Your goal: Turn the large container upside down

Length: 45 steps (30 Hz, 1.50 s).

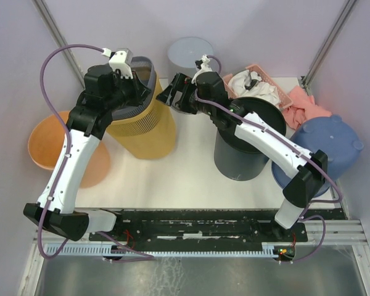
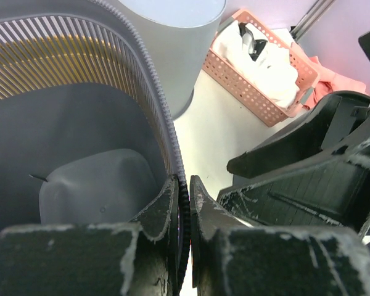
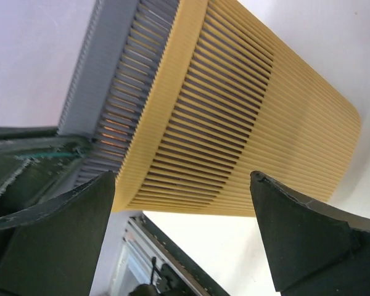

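The large container (image 1: 145, 129) is a yellow ribbed bin with a grey slatted rim, standing at the back left of the white table. My left gripper (image 1: 140, 84) is shut on its rim. In the left wrist view the toothed rim edge (image 2: 157, 86) runs straight between the closed fingers of the gripper (image 2: 186, 192), and the grey inside (image 2: 80, 129) shows. My right gripper (image 1: 168, 95) hangs open just right of the rim, apart from it. In the right wrist view the yellow wall (image 3: 234, 105) lies beyond the wide-open gripper (image 3: 182, 179).
A pale grey bin (image 1: 191, 52) stands behind the container and a dark grey bin (image 1: 240, 157) to its right. A pink basket (image 1: 282, 92) of white cloths, a pink cloth (image 1: 305, 112) and a blue tub (image 1: 330, 148) fill the right side. An orange bowl (image 1: 49, 145) sits left.
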{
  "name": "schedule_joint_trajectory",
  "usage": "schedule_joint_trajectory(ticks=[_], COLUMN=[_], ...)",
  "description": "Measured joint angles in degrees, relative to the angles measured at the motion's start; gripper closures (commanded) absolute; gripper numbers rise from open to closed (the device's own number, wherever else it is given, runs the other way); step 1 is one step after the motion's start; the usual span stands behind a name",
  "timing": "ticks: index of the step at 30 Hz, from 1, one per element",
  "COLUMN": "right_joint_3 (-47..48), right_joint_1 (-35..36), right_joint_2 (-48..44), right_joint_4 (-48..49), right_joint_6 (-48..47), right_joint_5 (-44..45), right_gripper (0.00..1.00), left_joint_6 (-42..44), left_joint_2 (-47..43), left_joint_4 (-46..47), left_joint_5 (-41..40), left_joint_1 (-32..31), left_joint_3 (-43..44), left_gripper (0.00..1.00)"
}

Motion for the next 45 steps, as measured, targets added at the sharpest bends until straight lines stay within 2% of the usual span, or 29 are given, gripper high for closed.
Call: schedule_joint_trajectory(ticks=[8,17,26,30,33,37,45], right_joint_3=[5.77,3.04,-4.28,-5.40,-6.05,-5.97,-1.11], right_joint_1=[-0.35,-0.76,-1.90,-2.12,-2.27,-2.84,-2.47], right_joint_2=[4.96,6.29,3.06,3.06,3.54,5.42,10.64], right_joint_4=[1.55,3.19,7.65,6.95,5.40,5.92,5.77], right_joint_6=[4.22,6.40,9.22,9.31,9.33,9.99,10.27], right_joint_5=[0.00,0.00,3.43,3.82,4.87,6.56,4.83], right_gripper=[0.02,0.02,0.02,0.02,0.02,0.02,0.04], left_joint_6=[-0.61,-0.72,-0.70,-0.59,-0.22,0.94,1.14], left_joint_2=[-1.62,-0.83,8.55,11.34,13.77,13.33,5.49], left_joint_4=[0.33,-0.76,-8.76,-12.72,-15.69,-16.06,-8.13], left_joint_5=[0.44,0.00,-0.76,-2.56,-3.21,-4.61,-6.01], left_joint_1=[-0.04,-0.63,-3.06,-3.28,-3.28,-3.63,-4.66], left_joint_3=[-1.53,-0.07,16.72,26.99,38.12,47.60,48.74], left_gripper=[0.97,0.97,0.97,0.97,0.97,0.97,0.97])
